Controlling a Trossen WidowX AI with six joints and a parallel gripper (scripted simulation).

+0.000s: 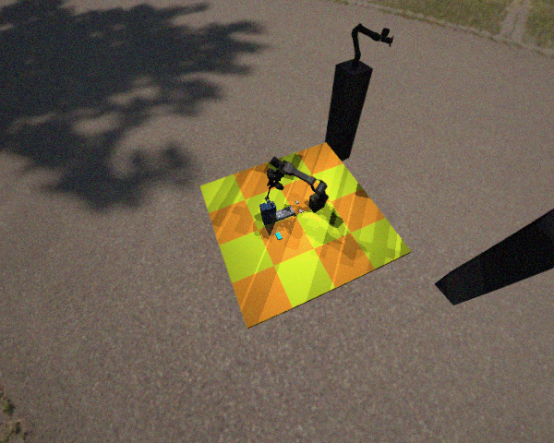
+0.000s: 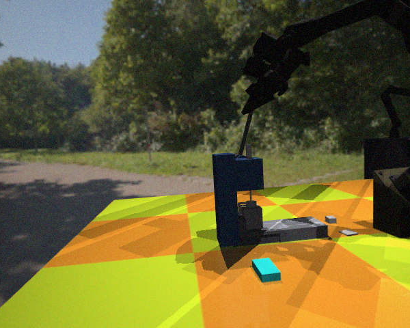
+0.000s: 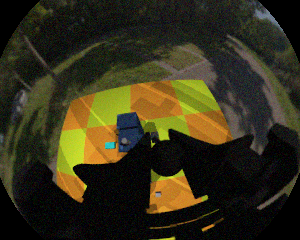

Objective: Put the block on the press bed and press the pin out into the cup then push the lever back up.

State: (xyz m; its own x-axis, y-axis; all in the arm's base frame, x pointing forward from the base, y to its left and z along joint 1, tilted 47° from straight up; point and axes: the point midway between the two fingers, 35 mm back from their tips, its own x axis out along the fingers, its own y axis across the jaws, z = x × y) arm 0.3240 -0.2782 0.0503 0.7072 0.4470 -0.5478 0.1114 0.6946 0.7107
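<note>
Background: dense green trees (image 2: 169, 70), with a patch of blue-grey sky (image 2: 50, 28) left open at the upper left. Ground: grey-brown pavement (image 1: 125, 309) (image 2: 92, 176), edged by grass (image 1: 449, 14) (image 2: 162, 162) and darkened by a broad leafy shadow (image 1: 77, 71). Counter (image 1: 301, 281) (image 2: 92, 292) (image 3: 155, 100): square, checked in lime and orange, crossed by shadow bands.

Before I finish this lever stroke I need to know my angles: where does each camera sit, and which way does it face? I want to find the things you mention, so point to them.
Top: high above, looking down at a slant on the checkered mat (image 1: 300, 281); the whole arm and gripper (image 1: 268, 186) show.
Exterior: low beside the mat (image 2: 127, 292), looking across at the blue press (image 2: 226, 197); the gripper (image 2: 260, 97) and much of the arm show.
Wrist: on the arm's wrist, looking out past the dark fingers toward the press (image 3: 128, 131).
Shared: top and exterior both show the lever (image 1: 268, 194) (image 2: 245, 134) and cyan block (image 1: 279, 235) (image 2: 266, 268).
</note>
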